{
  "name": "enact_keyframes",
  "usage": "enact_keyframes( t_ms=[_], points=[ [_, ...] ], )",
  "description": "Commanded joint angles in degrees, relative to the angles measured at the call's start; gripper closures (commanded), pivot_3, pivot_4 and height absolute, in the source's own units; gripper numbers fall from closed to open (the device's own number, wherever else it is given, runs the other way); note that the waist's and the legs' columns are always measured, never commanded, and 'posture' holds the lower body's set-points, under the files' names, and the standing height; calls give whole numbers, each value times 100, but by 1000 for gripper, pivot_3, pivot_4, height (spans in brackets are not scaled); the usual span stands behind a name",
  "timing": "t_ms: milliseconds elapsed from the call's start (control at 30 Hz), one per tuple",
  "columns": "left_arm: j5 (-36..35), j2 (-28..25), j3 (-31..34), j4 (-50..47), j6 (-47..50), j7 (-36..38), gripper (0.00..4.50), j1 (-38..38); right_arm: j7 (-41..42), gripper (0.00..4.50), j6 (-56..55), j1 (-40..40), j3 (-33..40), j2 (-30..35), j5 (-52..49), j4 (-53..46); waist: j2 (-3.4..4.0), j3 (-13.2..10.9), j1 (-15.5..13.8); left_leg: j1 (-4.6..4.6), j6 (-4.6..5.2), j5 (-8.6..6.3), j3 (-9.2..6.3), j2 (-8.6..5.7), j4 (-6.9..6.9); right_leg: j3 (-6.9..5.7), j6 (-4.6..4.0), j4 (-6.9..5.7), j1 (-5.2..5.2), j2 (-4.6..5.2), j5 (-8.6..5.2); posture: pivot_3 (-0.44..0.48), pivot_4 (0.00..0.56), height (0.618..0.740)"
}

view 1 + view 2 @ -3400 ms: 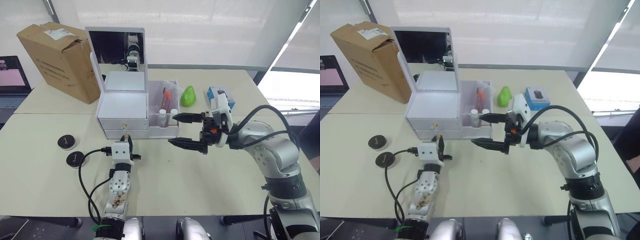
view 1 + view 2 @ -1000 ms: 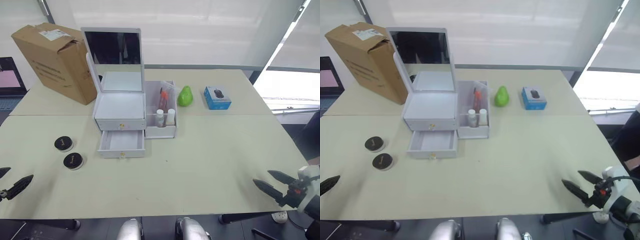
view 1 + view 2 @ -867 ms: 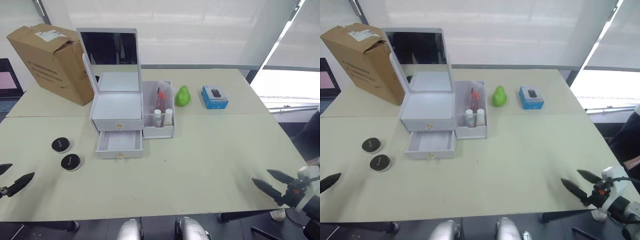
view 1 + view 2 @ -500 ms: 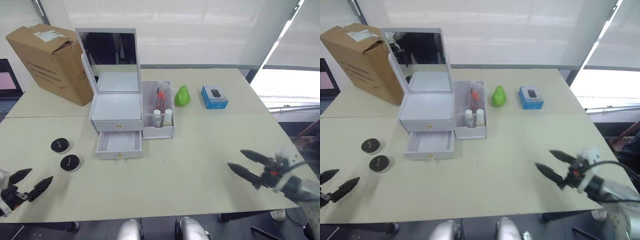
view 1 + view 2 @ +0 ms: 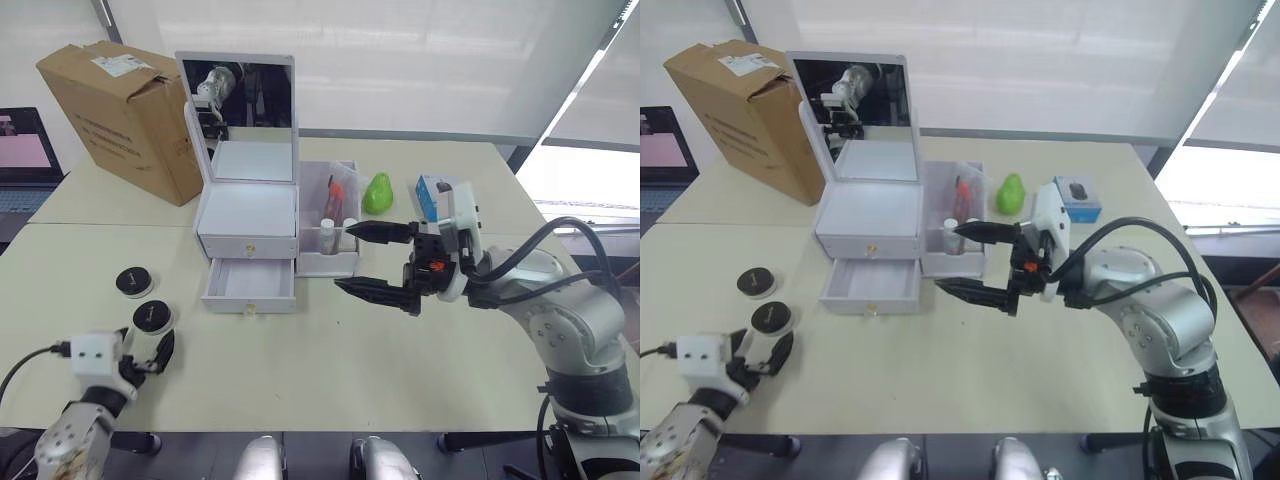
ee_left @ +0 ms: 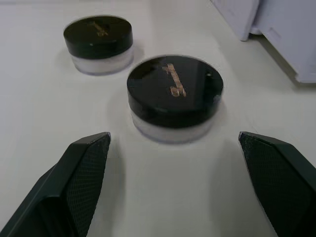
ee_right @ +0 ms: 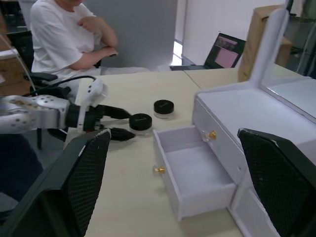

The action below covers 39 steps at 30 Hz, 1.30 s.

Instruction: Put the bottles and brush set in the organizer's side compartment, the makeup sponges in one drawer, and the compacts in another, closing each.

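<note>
White plastic organizer (image 5: 247, 222): bottles (image 5: 335, 233) and brush set stand in its side compartment, lower drawer (image 5: 248, 285) open and empty. Both compacts remain on the table; my left gripper (image 6: 175, 163), spread wide, is just short of the nearer compact (image 6: 174, 98). My right gripper (image 5: 380, 263) hovers spread beside the organizer, empty. Green sponge (image 5: 377, 192) not yet stowed.

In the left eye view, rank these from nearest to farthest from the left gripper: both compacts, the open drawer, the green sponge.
1. Near compact, just ahead of the left gripper.
2. Far compact, just beyond it.
3. Open drawer, low on the organizer.
4. Green sponge, beyond the side compartment.
</note>
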<state>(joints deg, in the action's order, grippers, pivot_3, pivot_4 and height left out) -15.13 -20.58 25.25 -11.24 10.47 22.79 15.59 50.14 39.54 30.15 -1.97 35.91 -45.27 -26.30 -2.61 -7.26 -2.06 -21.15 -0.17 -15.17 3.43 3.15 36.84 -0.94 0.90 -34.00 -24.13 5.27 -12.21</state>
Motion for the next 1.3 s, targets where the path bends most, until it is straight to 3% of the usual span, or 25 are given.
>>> enact_keyframes(
  t_ms=[33, 467, 567, 667, 967, 1133, 1300],
  points=[
    [198, -24, -117, 122, 5, -263, 33, -205, 73, 0, -57, 140, 30, -29, 29, 68, -6, 4, 14, -2, 1, 1, 0, -4, 0, 5, -3, -1, 10, 0, 4, 0, 150, 740],
    [12, 182, -62, 219, 190, -735, 33, -554, 134, 0, -63, 65, 32, -40, 134, 80, -11, 15, 68, -1, 5, 3, -11, -9, 0, 4, 0, -5, 9, 0, 11, 0, 150, 740],
    [19, 191, -93, 121, 184, -736, 632, -486, 138, 0, -65, 40, 7, -50, 141, 67, -12, 16, 76, -1, 5, 3, -10, -9, 0, 6, 0, -4, 8, -1, 11, 0, 150, 740],
    [0, 215, -80, 32, 149, -747, 1563, -416, 133, 0, -83, 16, -25, -68, 175, 78, -12, 16, 84, -1, 5, 3, -11, -9, 0, 5, -1, -4, 8, -1, 11, 0, 150, 740],
    [-235, 191, 264, -517, -533, -797, 1579, -655, 94, 0, -92, -89, -84, -98, 233, 65, -14, 12, 72, -6, 4, 2, -13, -8, 0, 2, -1, -3, 5, 1, 11, 0, 150, 740],
    [-700, -147, -254, -1108, -222, -148, 1579, -1099, 69, 0, -117, -195, -151, -108, 360, 65, -11, 14, 49, -10, 4, 3, -13, -14, 0, 4, -1, -2, 8, 4, 12, 0, 150, 740],
    [-643, -359, -1189, -1195, 432, 235, 1579, -1267, -6, 0, -93, -242, -158, -188, 404, 0, -6, 23, 99, -3, 6, 4, -10, -21, 2, 18, 3, -2, 13, -2, 17, 0, 150, 740]
  ],
)
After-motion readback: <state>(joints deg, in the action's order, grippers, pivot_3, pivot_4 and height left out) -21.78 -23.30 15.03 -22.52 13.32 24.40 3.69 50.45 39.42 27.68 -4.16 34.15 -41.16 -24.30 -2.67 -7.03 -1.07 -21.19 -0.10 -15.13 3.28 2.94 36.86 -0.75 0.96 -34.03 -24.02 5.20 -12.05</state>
